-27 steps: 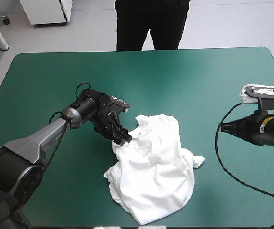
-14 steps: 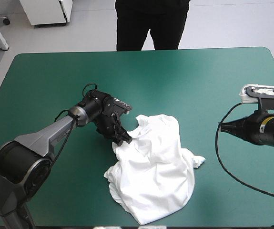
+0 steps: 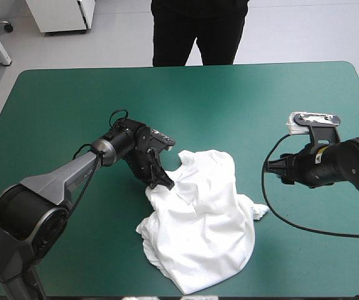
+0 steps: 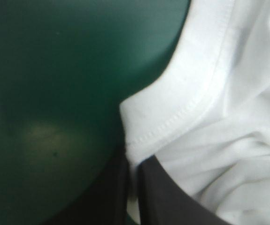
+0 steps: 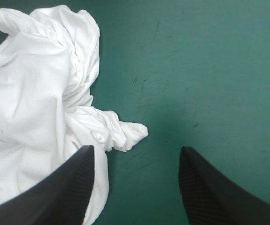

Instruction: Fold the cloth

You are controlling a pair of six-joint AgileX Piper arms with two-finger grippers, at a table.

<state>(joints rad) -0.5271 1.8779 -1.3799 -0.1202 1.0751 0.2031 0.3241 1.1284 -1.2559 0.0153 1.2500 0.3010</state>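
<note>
**T-shirt, white, short-sleeved and crumpled, pinched at mid-bench**

We see it heaped on the bench's teal-green cover, toward the near edge, with bare cover all round it. The left jaws pinch a stitched hem at the heap's far left corner, the sheet caught between the two black fingers. The right jaws stand spread, high over the cover at the heap's right side, a twisted white tip just ahead of them. Since the earlier frames the right arm has come in from the bench's right edge toward the heap. The left arm and the heap lie much as just before.
</note>
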